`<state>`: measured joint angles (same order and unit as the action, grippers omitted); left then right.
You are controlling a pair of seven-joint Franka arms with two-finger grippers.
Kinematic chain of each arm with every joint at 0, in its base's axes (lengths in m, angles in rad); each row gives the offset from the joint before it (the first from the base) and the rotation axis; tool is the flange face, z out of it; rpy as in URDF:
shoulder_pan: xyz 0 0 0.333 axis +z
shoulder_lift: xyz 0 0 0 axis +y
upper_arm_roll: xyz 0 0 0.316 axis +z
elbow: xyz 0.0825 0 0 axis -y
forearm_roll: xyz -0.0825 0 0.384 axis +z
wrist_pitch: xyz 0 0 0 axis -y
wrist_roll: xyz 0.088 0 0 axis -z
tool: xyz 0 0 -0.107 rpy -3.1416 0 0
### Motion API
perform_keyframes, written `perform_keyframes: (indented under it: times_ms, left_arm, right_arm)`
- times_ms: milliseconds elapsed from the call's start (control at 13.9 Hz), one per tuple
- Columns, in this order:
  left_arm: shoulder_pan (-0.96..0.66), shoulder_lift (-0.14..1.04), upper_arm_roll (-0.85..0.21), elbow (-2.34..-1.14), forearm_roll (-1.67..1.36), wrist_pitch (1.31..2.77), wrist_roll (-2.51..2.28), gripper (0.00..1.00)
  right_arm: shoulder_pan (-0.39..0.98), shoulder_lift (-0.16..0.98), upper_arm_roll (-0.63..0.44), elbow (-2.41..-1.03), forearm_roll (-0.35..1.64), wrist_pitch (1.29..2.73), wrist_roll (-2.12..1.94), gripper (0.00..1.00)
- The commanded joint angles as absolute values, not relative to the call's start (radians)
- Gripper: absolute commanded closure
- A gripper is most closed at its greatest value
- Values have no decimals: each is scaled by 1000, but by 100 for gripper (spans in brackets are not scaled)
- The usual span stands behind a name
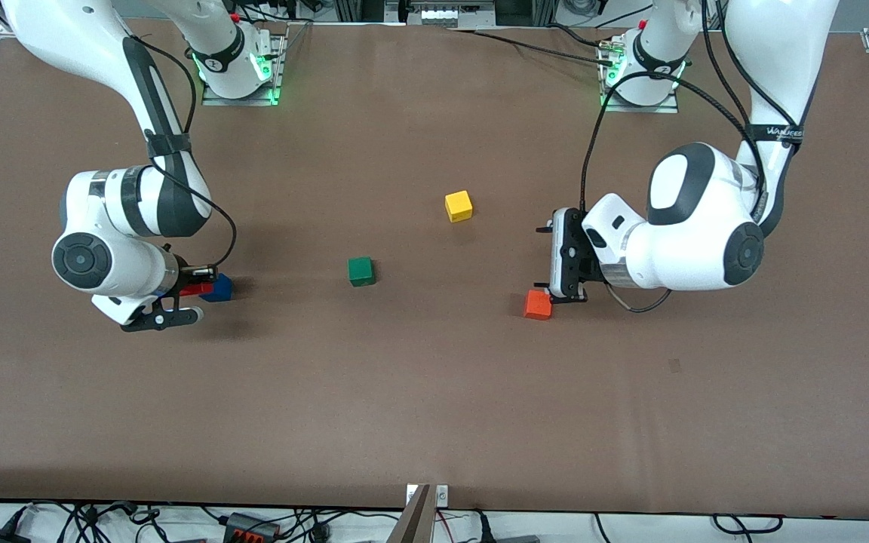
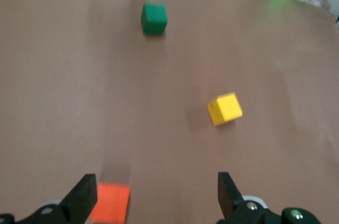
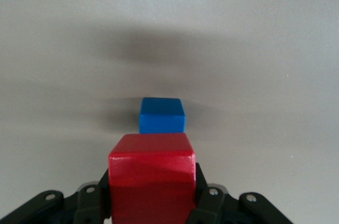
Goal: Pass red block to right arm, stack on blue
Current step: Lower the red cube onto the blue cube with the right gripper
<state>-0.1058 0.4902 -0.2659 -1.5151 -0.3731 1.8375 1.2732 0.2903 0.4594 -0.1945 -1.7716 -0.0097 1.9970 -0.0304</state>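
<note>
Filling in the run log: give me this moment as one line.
right tool: shut on red block, above blue block | left tool: open, over table near orange block | stacking: not yet done

I see a brown table (image 1: 434, 392) filling most of the front view. Four cubes rest directly on it. The yellow cube (image 1: 459, 206) sits just above frame centre. The green cube (image 1: 360, 271) sits at centre, slightly lower. The orange cube (image 1: 538, 305) sits lower, right of centre. The blue cube (image 1: 220, 288) sits at mid-left, partly covered in that view. Two arm bases (image 1: 238, 75) are mounted along the top edge, one at upper left, one at upper right.
</note>
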Motion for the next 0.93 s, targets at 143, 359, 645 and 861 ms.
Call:
perform_keyframes:
  times_ms: [143,359,645,861]
  left_arm:
    - [-101,480,-259,-1517,-91,1793,955,0]
    - [-91,482,-256,-1522,55,1757,755,0]
    - [-49,476,-256,-1514,80,1683,464,0]
    - [-20,451,-258,-1509,81,1606,220,0]
  right_arm:
    - [304,411,-196,-1876,-32,2109,55,100]
    - [304,411,-196,-1893,-32,2140,78,100]
    - [307,403,-196,-1933,-34,2189,141,100]
    - [305,400,-198,-1971,-48,2244,143,100]
